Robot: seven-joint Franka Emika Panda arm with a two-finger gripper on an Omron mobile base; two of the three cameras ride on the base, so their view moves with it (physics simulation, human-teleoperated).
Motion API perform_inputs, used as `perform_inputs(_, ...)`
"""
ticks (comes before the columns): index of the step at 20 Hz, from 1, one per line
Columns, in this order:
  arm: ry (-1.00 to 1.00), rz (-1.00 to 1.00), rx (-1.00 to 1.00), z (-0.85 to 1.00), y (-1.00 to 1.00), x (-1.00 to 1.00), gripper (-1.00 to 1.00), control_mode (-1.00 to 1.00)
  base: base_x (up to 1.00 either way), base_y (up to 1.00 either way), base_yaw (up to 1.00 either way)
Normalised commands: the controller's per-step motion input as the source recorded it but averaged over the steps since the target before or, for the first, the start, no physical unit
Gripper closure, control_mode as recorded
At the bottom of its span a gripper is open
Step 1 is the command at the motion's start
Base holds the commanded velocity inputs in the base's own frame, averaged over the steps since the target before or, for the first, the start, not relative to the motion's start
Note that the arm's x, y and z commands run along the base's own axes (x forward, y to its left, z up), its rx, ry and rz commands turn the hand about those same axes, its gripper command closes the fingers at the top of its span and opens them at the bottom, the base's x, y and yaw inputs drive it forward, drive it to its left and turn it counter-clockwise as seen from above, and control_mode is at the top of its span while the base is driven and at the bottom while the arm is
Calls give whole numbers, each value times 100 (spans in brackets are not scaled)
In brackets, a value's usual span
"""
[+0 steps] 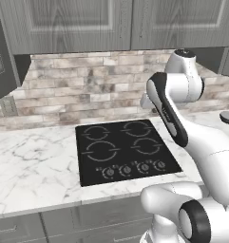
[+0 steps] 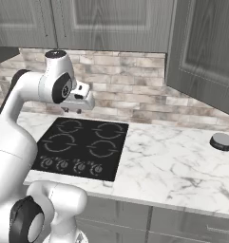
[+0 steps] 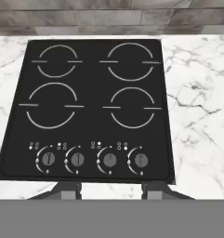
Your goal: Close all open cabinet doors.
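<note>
Two cabinet doors hang open. One (image 1: 1,61) swings out at the far left, and the other (image 2: 201,52) swings out toward me at the right, above the counter. Between them, the wall cabinet doors (image 1: 71,23) over the stove are flush and shut. My gripper (image 2: 73,110) hovers above the front of the black cooktop (image 2: 80,147), pointing down, well below and apart from every door. In the hand view its fingertips (image 3: 67,188) stand apart with nothing between them.
A white marble counter (image 1: 30,166) runs left and right of the cooktop (image 3: 95,102), against a brick backsplash (image 1: 87,90). A small round grey object (image 2: 223,141) lies on the counter at the right. A wall outlet (image 1: 7,107) sits low at the left.
</note>
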Motion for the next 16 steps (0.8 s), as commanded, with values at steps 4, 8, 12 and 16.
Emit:
perform_inputs(4, -5, 0, -1, 0, 2, -27, -100, -100, 0, 0, 0)
perform_inputs(8, -25, 0, -3, 2, 1, -39, -100, -100, 0, 0, 0)
perform_inputs(12, 0, 0, 0, 0, 0, 0, -100, -100, 0, 0, 0)
perform_inputs(16, -2, 0, 0, 0, 0, 2, -100, -100, 0, 0, 0)
